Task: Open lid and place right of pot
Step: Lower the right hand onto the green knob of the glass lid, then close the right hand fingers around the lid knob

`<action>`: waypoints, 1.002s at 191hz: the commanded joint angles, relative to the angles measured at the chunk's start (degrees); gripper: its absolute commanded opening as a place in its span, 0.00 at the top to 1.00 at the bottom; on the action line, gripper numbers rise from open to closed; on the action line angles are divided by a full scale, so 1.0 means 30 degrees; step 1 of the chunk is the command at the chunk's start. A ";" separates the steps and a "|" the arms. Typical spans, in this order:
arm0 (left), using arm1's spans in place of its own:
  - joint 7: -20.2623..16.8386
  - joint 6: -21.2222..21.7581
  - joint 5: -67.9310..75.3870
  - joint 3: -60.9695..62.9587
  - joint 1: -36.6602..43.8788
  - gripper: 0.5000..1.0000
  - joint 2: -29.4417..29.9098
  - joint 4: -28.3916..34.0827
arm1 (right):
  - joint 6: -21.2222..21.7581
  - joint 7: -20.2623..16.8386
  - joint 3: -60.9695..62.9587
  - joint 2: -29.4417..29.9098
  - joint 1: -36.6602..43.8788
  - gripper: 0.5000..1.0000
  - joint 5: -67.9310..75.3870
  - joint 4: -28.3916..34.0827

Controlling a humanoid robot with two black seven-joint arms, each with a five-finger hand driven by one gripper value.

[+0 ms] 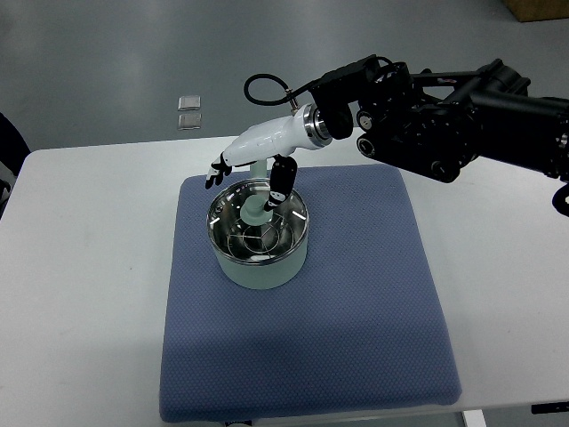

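A small pale green pot (260,245) sits on a blue mat (356,311) on the white worktop (80,294). A clear glass lid (258,218) with a shiny metal ring lies flat on top of the pot. A pale knob (255,211) sticks up near the middle of the lid.

The right hand (253,169) comes in from the right side and hangs over the pot. Its fingers (216,171) are spread and point left, past the back rim. Its dark thumb (281,185) points down toward the lid, just beside the knob. The hand holds nothing. It cannot be seen for sure if the thumb touches the glass. The left arm is not in the picture.

The lid looks hard and stiff. It will not bend. Glass and shiny metal are likely slippery, and glass can crack if it drops, so it should be set down softly. It is probably a bit heavy for its size. The best place to hold it seems to be the knob, pinched between thumb and fingers, since the flat glass gives nothing to grip.

The mat to the right of the pot is bare and soft, a good spot for the lid.
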 commanded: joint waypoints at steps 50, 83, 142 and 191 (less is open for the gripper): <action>0.0000 -0.0001 -0.0001 0.0001 0.0001 0.00 0.0000 -0.0024 | -0.0331 0.0057 0.0087 -0.0547 -0.0443 0.39 0.0000 0.0089; 0.0000 -0.0001 -0.0001 0.0001 0.0001 0.00 0.0000 -0.0024 | -0.0419 0.0292 0.0175 -0.0752 -0.0560 0.39 0.0029 0.0265; 0.0000 -0.0001 -0.0001 0.0030 0.0001 0.00 0.0000 -0.0024 | -0.0448 0.0555 0.0233 -0.0606 -0.0824 0.39 0.0029 0.0616; 0.0000 -0.0001 0.0028 0.0030 0.0001 0.00 0.0000 -0.0054 | -0.0770 0.0526 0.0204 -0.0693 -0.1029 0.39 0.0029 0.0558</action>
